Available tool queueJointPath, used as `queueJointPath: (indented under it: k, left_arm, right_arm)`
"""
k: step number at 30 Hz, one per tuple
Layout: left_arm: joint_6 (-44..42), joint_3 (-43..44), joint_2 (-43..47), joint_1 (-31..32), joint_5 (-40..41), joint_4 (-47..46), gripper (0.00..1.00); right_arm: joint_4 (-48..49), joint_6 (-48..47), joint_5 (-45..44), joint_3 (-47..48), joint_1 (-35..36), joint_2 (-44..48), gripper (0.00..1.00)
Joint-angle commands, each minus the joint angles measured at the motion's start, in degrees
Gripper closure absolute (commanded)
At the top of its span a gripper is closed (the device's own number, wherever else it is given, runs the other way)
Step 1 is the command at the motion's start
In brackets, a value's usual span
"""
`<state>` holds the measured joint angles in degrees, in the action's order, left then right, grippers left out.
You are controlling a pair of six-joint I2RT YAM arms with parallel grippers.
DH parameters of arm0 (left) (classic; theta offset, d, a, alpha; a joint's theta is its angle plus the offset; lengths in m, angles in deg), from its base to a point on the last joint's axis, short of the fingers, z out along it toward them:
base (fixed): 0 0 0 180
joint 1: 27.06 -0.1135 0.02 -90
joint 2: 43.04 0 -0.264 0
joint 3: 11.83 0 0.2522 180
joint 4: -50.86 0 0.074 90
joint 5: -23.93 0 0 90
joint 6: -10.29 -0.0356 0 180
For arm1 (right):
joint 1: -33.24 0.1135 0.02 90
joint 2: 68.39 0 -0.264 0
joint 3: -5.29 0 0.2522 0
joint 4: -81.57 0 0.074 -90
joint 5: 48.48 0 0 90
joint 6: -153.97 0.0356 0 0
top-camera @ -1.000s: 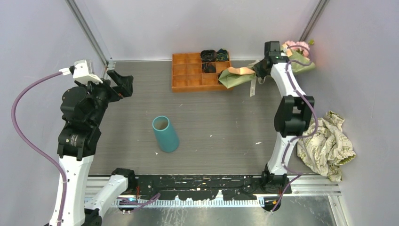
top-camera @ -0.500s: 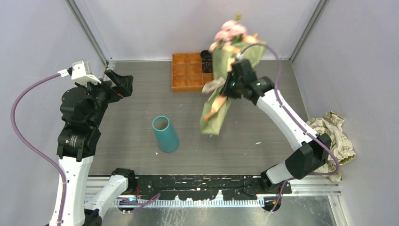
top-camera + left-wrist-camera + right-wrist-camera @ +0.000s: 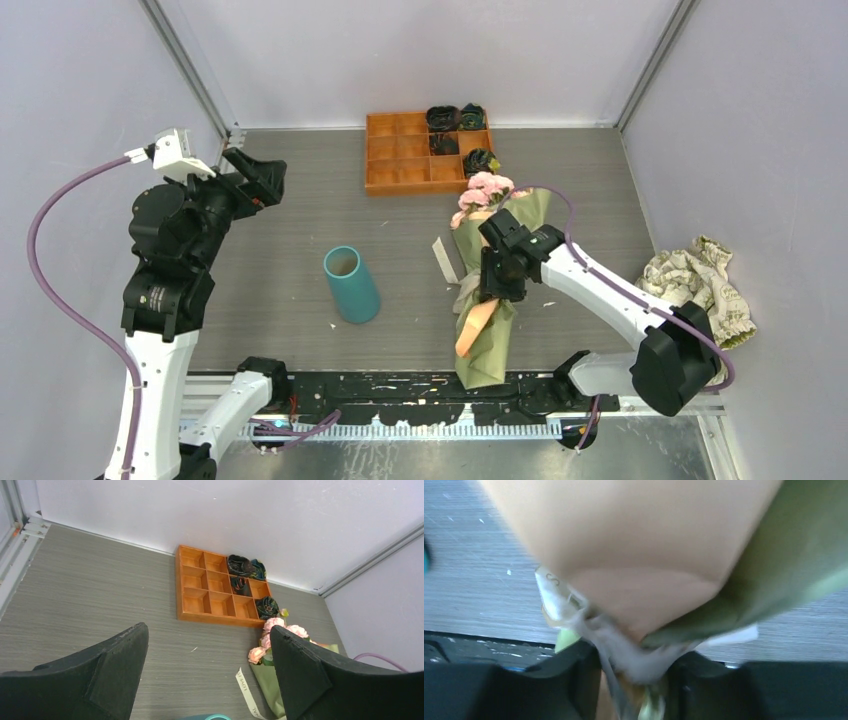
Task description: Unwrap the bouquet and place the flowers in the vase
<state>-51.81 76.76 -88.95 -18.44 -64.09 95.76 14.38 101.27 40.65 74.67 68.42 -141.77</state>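
One vase (image 3: 351,284), teal, stands on the worktop (image 3: 300,250) with its mouth upward. One bouquet (image 3: 487,320) lies to the right of the vase, still wrapped in olive-green and orange paper. Its narrow end points toward the arm bases and its wide end points away from them. At least four pink flowers (image 3: 483,190) show at the wide end; a firmer count cannot be made. A loose cream ribbon (image 3: 443,260) tail lies between the vase and the bouquet.

The right gripper (image 3: 497,280) sits at the bouquet's tied waist, right of the vase. Its jaws stand on either side of the knot, but whether they press on it cannot be told. The left gripper (image 3: 258,178) hangs left of the vase and farther back. Its jaws are spread wide with nothing between them.

One orange tray (image 3: 400,160) of twelve compartments lies beyond the vase and holds four dark lumps (image 3: 444,143). One crumpled paper wad (image 3: 700,290) lies far right of the vase.
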Motion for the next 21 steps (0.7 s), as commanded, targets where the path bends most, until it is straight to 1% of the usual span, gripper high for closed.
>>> queueJointPath:
  k: [1,2,3,5,6,11,14,18,21]
  left_arm:
    - [1.15,0.85,-0.06,-0.1,-1.54,-2.04,0.09]
    - [1.03,0.85,-0.1,-0.1,-1.58,-1.9,0.09]
    - [0.95,0.85,-0.18,-0.08,-1.57,-1.68,0.09]
    - [0.84,0.93,-0.23,-0.1,-1.54,-1.34,0.09]
    - [0.84,0.93,-0.12,-0.1,-1.54,-1.19,0.09]
    - [0.33,1.51,0.12,-0.09,-0.28,-0.11,0.09]
    - [-0.41,3.93,-0.24,-0.08,3.32,2.11,0.1]
    - [-1.54,10.79,-2.99,-0.09,8.97,7.75,0.1]
    - [-1.25,13.63,-4.37,-0.09,9.94,10.84,0.11]
  right_arm:
    - [2.33,2.58,-0.89,-1.37,0.95,1.49,0.41]
    - [1.9,2.72,-1.72,-1.15,1.12,1.94,0.32]
    - [1.41,2.85,-2.48,-0.68,1.24,2.5,0.19]
    - [0.71,2.62,-3.44,0.5,1.45,4.44,0.07]
    - [0.13,2.61,-4.07,1.36,1.46,5.15,0.05]
    - [-3.32,2.47,-5.76,7.87,2.66,8.02,0.05]
    - [-5.04,1.73,-7.42,15.49,4.67,7.6,0.06]
    - [-5.06,-1.04,-9.2,25.43,7.93,2.18,0.07]
    - [-4.58,-3.32,-9.78,33.07,10.71,-6.07,0.08]
